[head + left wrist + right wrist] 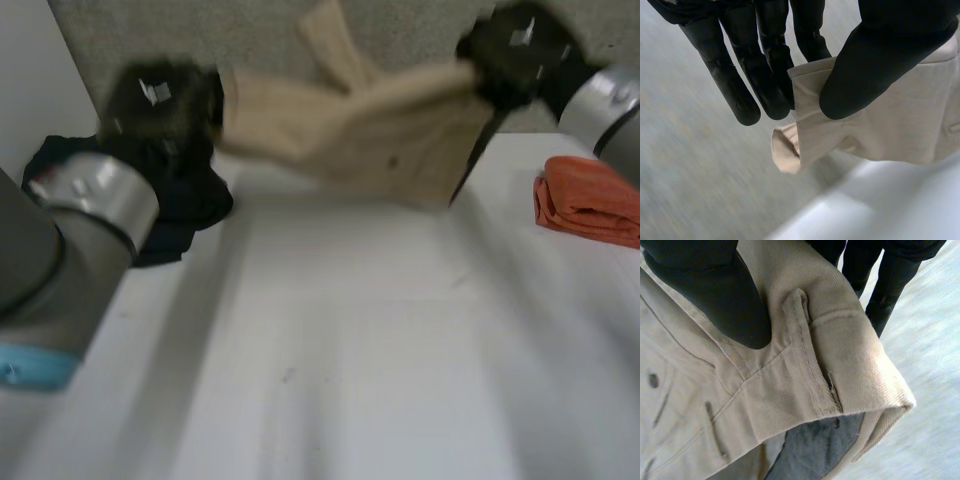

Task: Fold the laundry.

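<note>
Trousers (370,130) are held above the far side of the table (350,330), long axis left-right, one end pinched between thumb and fingers of the left hand (160,100), the other likewise by the right hand (515,50).

The garment (380,130) is held above the table (350,350), one end at the fingers of the left hand (160,98), the other at those of the right hand (515,52). A clothes heap (190,205) is laid near the former, a folded cloth (590,202) near the latter.
</note>
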